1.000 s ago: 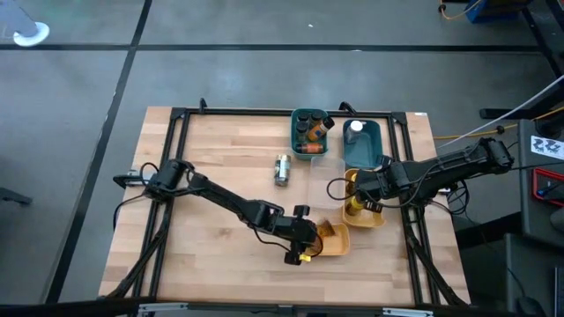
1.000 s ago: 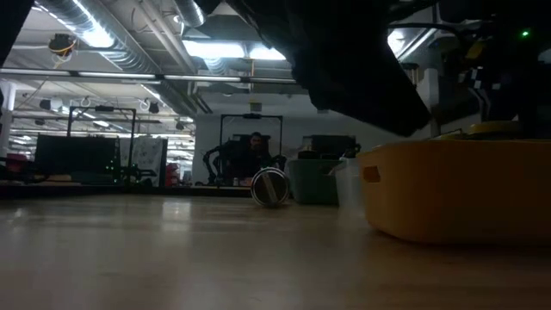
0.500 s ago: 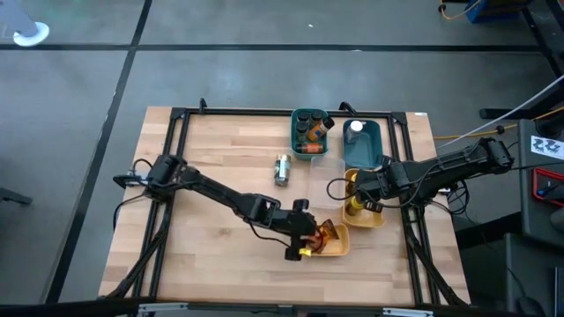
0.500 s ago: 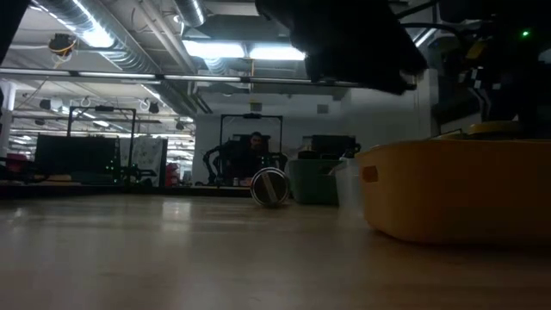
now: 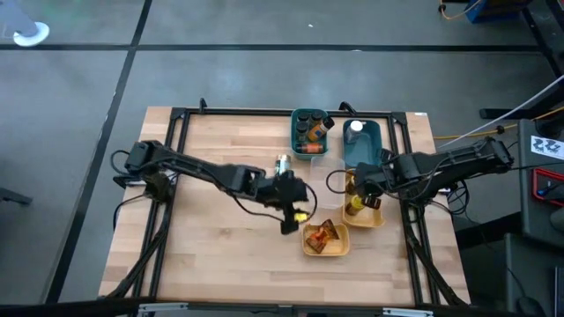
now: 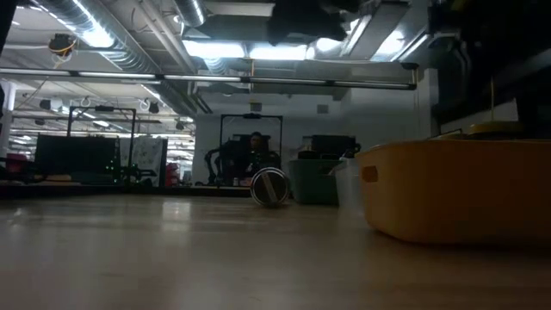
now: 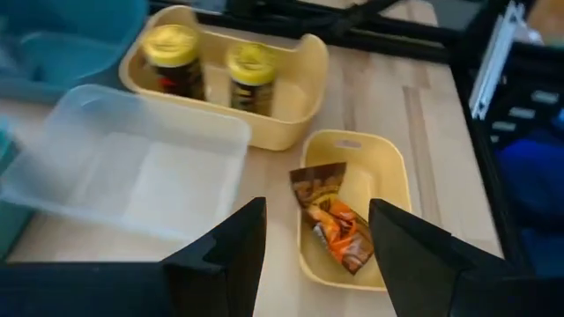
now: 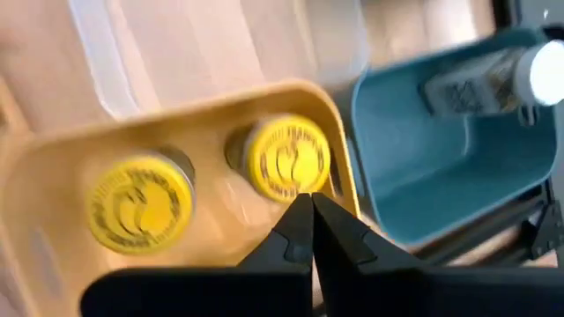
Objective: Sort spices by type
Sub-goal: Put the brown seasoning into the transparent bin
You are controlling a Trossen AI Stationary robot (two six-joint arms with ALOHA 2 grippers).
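My left gripper is open and touches nothing. It hangs above the table, left of a small yellow bin. Orange-brown packets lie aslant in that bin, one end up over its rim. My right gripper is shut and hovers over a larger yellow bin. Two yellow-lidded jars stand upright in it. Whether it touches a lid, I cannot tell. One silver-lidded jar lies on its side on the table.
A clear bin sits beside the larger yellow bin. At the far edge, a teal bin holds dark-lidded jars, and a blue-teal bin holds a white-lidded bottle. A black frame rims the table. A person sits far behind.
My left gripper has risen from the small yellow bin and drawn back toward the table's left and far side. The orange-brown packets, hidden under it before, now lie uncovered in that bin. My right gripper has shifted slightly toward the far edge.
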